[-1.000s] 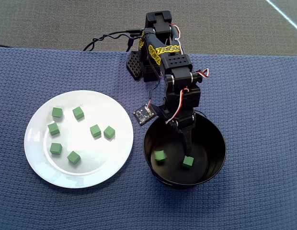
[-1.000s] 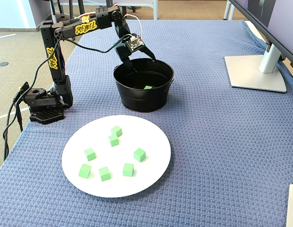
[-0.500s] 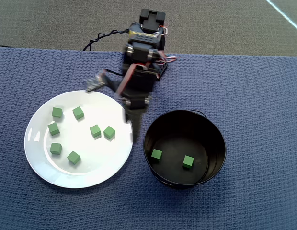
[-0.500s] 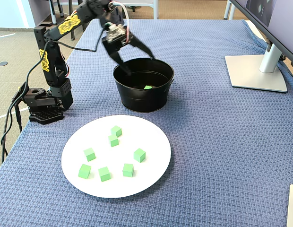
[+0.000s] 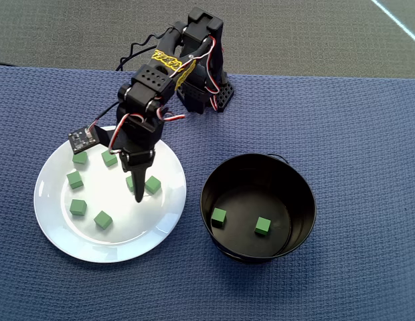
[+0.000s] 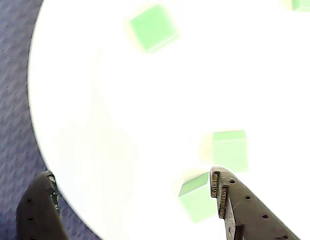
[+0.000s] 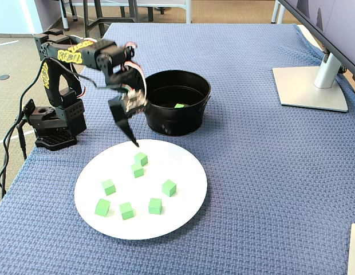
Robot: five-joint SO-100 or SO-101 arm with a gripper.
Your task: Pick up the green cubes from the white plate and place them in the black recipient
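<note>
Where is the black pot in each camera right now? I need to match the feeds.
Overhead view: the pot sits right of centre, two green cubes inside.
Fixed view: the pot is upper centre, behind the plate.
Wrist view: not in it.
Shared landmark: the white plate, beside the pot.
</note>
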